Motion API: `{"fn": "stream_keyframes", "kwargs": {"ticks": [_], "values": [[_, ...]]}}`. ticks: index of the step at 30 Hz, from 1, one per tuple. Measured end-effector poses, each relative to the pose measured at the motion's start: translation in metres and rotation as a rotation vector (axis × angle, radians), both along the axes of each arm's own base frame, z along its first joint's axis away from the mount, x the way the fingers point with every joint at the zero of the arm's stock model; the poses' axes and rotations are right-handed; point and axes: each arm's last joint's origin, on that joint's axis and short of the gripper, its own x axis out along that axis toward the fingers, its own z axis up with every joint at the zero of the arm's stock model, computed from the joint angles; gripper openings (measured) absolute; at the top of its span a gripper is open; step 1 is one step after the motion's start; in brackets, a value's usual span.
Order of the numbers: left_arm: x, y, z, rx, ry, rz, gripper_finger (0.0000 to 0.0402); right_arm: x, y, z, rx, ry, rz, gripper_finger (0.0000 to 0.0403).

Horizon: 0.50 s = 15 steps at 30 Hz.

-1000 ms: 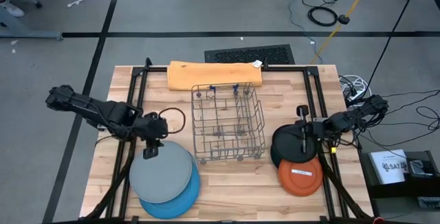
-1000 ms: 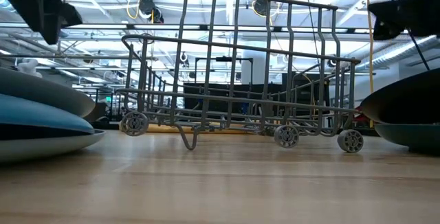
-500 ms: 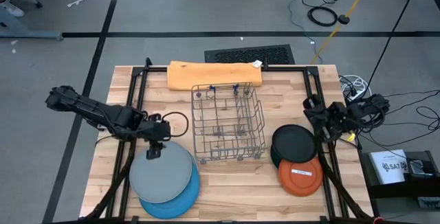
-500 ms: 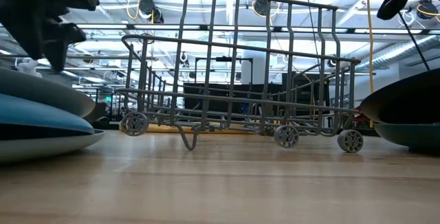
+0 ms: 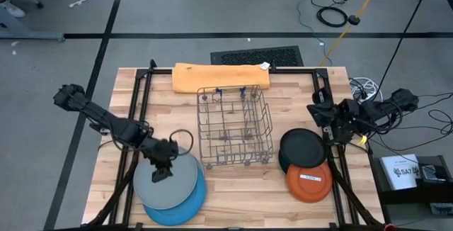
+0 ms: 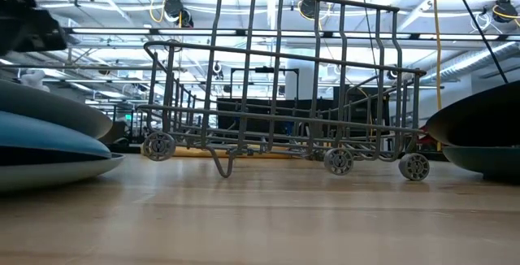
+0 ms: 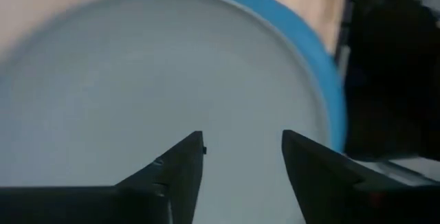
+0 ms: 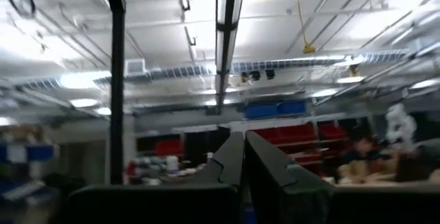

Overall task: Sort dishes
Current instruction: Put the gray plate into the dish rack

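Hovering over the grey plate (image 5: 165, 179), the left hand (image 5: 161, 172) is standing with its fingers (image 7: 180, 169) parted and empty, presumably lining up a grip. The grey plate is lying stacked on the blue plate (image 5: 190, 204) at the bench's (image 5: 241, 195) front left, which is keeping the large pair together. The right hand (image 5: 316, 112) is moving clamped shut and empty at the right edge, above the black plate (image 5: 300, 146). The black plate is overlapping the orange plate's far side. The rack (image 5: 234, 126) is standing empty at centre. The left fingertips are not touching the grey plate. In the low view, plates are being cut off at both edges.
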Motion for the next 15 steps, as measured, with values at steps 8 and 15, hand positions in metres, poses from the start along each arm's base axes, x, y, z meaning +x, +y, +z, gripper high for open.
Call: {"fn": "stream_keyframes", "kwargs": {"ticks": [8,15], "values": [[0.012,-0.064,-0.005,-0.082,0.098,-0.037,0.0145,0.032,0.009,0.026,-0.078,0.048,-0.066,0.0011],[0.023,-0.106,0.002,-0.028,0.192,0.033,0.0136,0.049,0.014,0.037,-0.16,0.073,-0.121,0.0011]]}}
